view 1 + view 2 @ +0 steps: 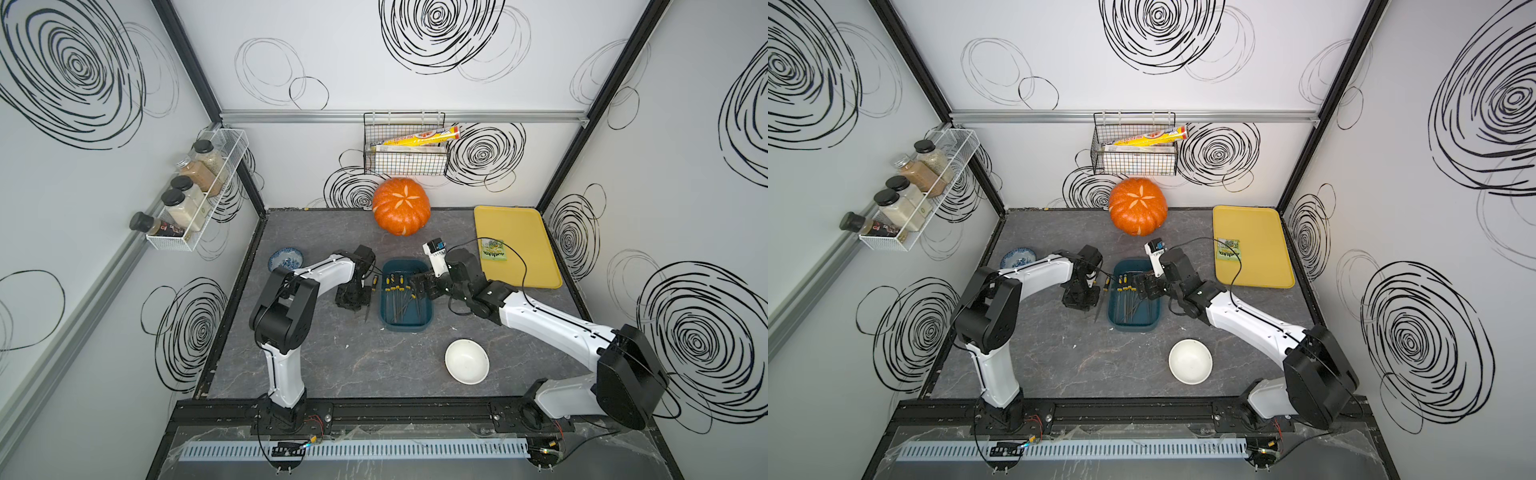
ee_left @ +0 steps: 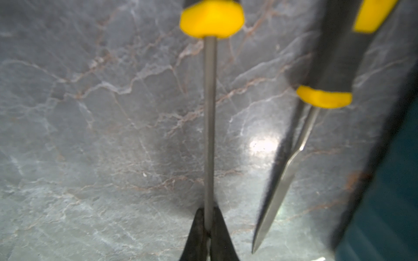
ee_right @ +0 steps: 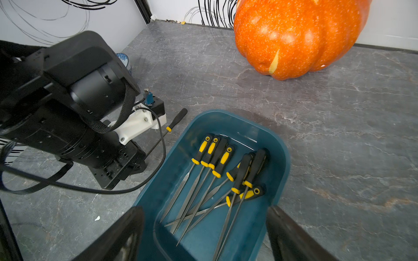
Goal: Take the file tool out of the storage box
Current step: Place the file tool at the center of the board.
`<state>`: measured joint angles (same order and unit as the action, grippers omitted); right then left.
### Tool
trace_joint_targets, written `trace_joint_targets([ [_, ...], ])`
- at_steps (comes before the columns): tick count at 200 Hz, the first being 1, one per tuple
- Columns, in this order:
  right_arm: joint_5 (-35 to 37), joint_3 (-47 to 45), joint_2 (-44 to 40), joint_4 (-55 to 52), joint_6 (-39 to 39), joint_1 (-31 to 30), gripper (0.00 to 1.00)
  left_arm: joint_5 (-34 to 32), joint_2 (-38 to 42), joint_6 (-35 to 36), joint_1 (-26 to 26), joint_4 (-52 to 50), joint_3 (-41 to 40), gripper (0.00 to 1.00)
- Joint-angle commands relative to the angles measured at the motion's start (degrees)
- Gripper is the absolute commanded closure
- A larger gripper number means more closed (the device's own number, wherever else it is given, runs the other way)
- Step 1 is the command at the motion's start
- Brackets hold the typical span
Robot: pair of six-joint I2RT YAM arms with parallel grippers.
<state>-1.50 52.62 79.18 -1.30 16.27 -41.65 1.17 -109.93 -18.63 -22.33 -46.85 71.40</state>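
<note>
The storage box is a dark teal bin in the middle of the table, and several yellow-and-black file tools lie in it. My left gripper is just left of the box, low over the table. It is shut on the thin metal shaft of one file tool, whose yellow collar points away. A second file lies on the table between that gripper and the box wall; it shows in both top views. My right gripper hangs open over the box's right side, holding nothing.
An orange pumpkin stands at the back. A yellow tray holding a green packet lies at the back right. A white bowl sits front right and a blue patterned bowl at the left.
</note>
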Motion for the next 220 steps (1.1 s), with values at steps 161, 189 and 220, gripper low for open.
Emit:
trace_joint_targets([
  [161,-1.6,-0.2,0.2,-0.1,0.4,0.2,0.11,-1.3,-2.8,1.0,-0.9,-4.2,-0.2,0.89],
  [189,-1.6,-0.1,0.8,0.1,0.5,0.2,0.11,-1.6,-2.3,0.8,-0.9,-4.1,-0.1,0.81],
  [220,-1.9,0.0,1.5,0.2,0.7,0.2,0.11,-1.4,-1.5,0.9,-1.0,-3.7,-0.4,0.81],
])
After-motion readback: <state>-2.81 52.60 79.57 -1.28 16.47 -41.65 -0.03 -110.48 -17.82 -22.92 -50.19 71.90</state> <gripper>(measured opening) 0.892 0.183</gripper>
